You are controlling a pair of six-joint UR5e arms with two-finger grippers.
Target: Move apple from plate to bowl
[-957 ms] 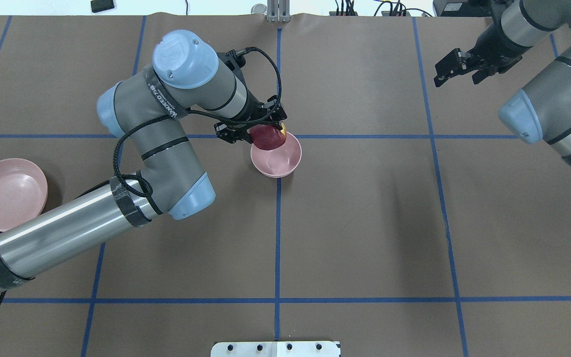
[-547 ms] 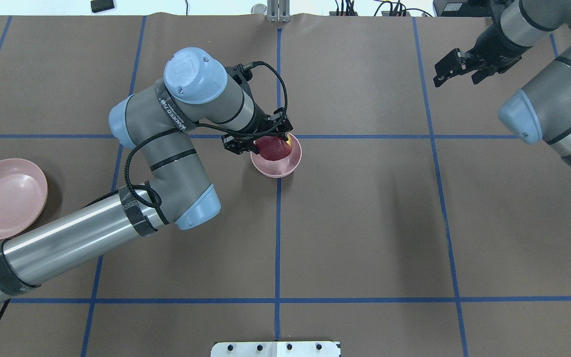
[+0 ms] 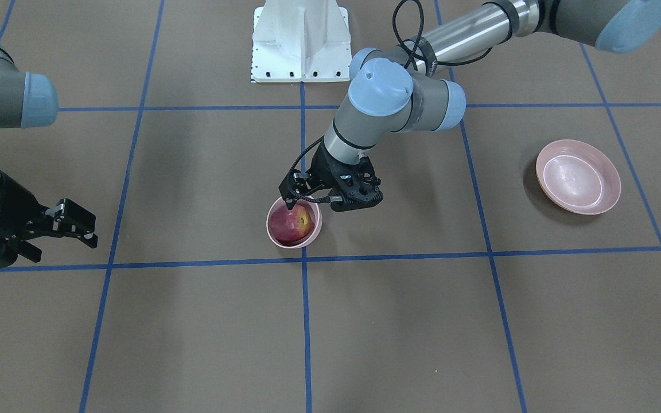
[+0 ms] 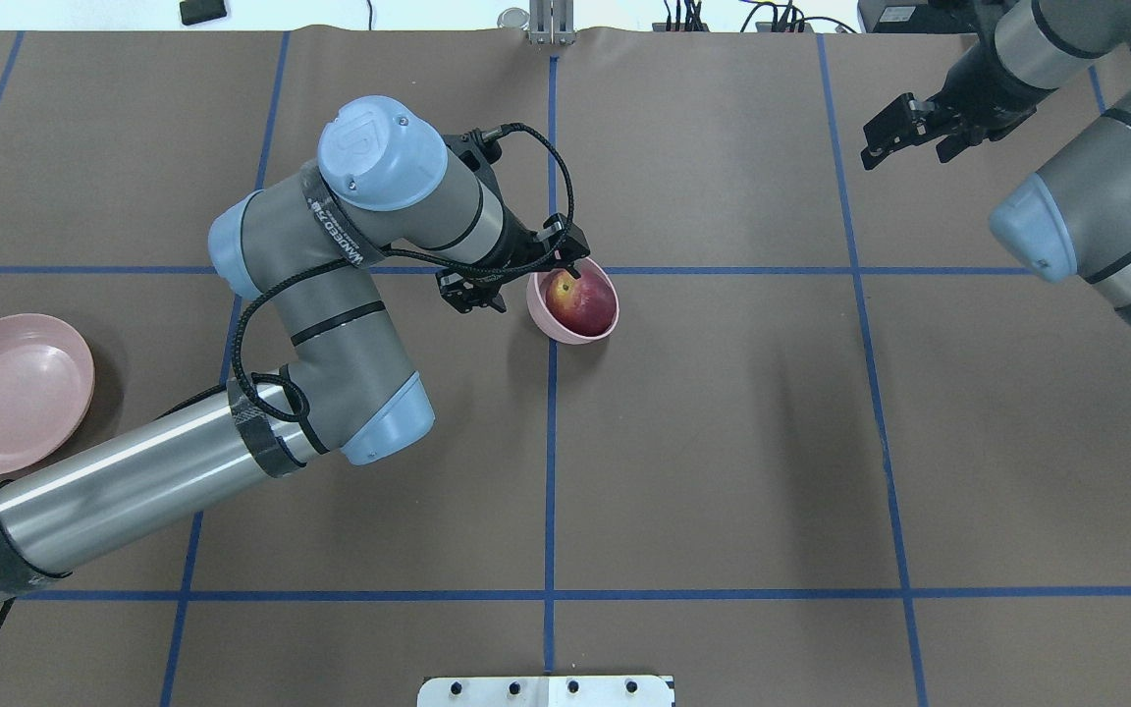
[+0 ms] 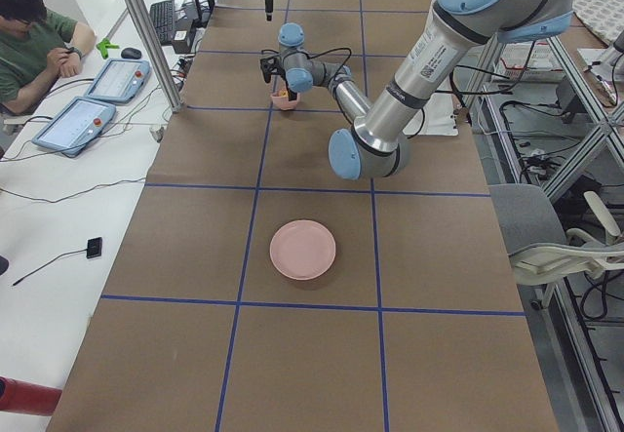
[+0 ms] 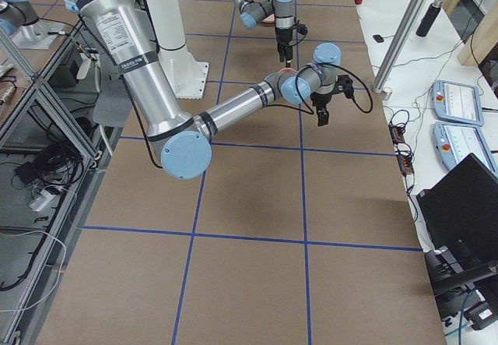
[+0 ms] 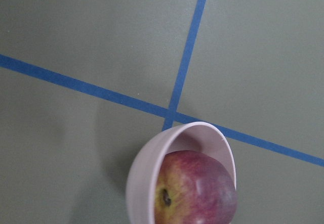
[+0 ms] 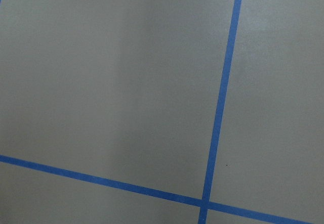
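apple (image 4: 582,299): sits in bowl (image 4: 539,314), yellow-green stem patch facing up
left gripper (image 4: 516,278): jaws apart, gripping nothing, just beside bowl rim
right gripper (image 4: 904,147): jaws apart, well away from bowl
plate (image 4: 16,393): well apart from bowl, near left arm

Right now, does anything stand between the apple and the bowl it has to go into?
Nothing visible does: the apple lies inside the bowl. The left pincer is open beside the bowl's rim, not gripping the apple; the plate sits empty far off.
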